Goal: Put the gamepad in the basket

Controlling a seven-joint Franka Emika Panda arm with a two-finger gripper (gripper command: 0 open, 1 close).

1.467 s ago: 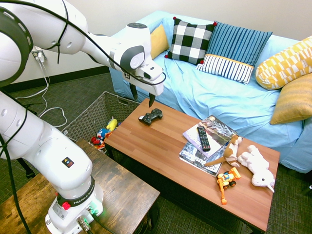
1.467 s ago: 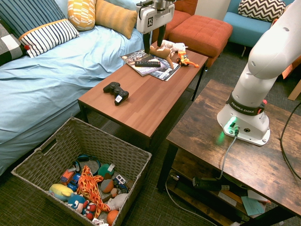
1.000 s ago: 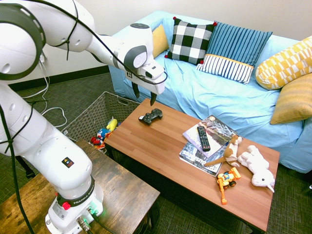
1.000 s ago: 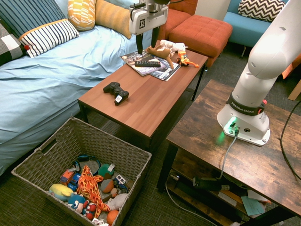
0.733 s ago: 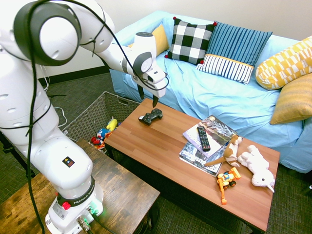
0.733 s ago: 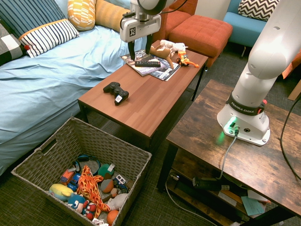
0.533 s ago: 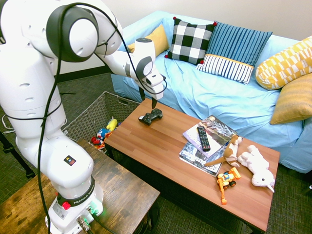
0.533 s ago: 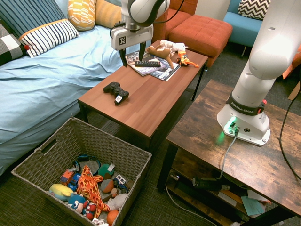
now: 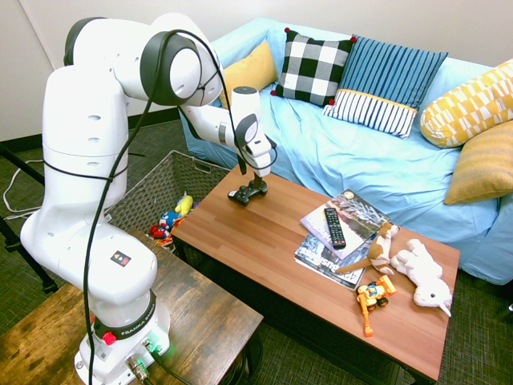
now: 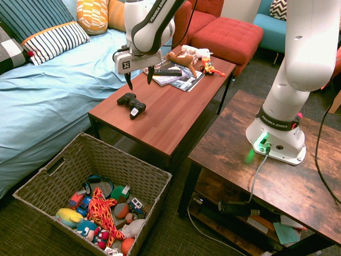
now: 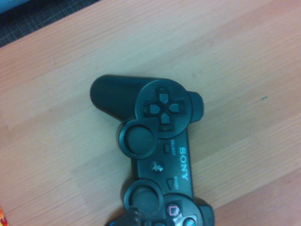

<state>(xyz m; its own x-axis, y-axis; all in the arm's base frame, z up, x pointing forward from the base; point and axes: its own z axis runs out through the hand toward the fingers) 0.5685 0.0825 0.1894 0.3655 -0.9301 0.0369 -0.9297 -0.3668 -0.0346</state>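
A wooden coffee table (image 9: 264, 241) with a reddish-brown plank top carries a black Sony gamepad (image 10: 131, 105) near one end, lying with its buttons up. Well apart from it, toward the other end, overlapping magazines (image 9: 310, 255) lie flat. A brown-and-white plush dog (image 9: 379, 250) is beside them, near a white plush unicorn (image 9: 422, 274) and an orange toy excavator (image 9: 372, 295). On the dark carpet (image 10: 16, 226), a woven grey basket (image 10: 117, 159) stands beside the table.

"SONY", "SELECT", seemingly "START" on gamepad (image 11: 162, 155), "FRANKA EMIKA" on robot base (image 10: 277, 122)
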